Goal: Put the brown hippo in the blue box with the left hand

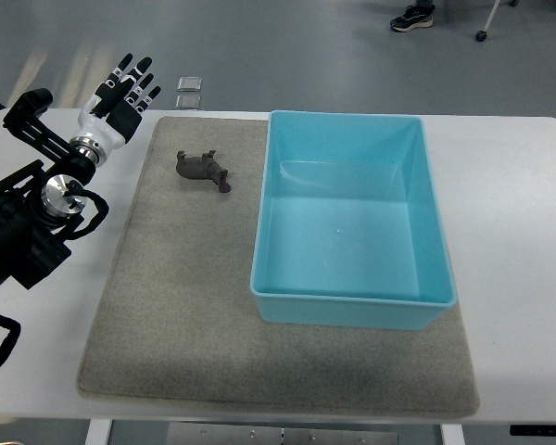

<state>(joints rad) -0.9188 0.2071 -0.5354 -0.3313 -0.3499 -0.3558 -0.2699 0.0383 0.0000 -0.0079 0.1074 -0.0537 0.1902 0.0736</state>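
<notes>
A small brown hippo [202, 169] lies on its side on the grey mat [176, 306], near the mat's far left part. The blue box [352, 283], an open light-blue bin with nothing inside, stands on the mat just right of the hippo. My left hand [125, 95] hovers at the table's far left corner, up and to the left of the hippo, with its fingers spread and holding nothing. The right arm shows at the left edge.
The white table [510, 213] extends to the right of the box. Two small square plates [190, 91] lie on the floor beyond the table's far edge. A person's shoe [412, 17] and a caster wheel [482, 35] show at the top.
</notes>
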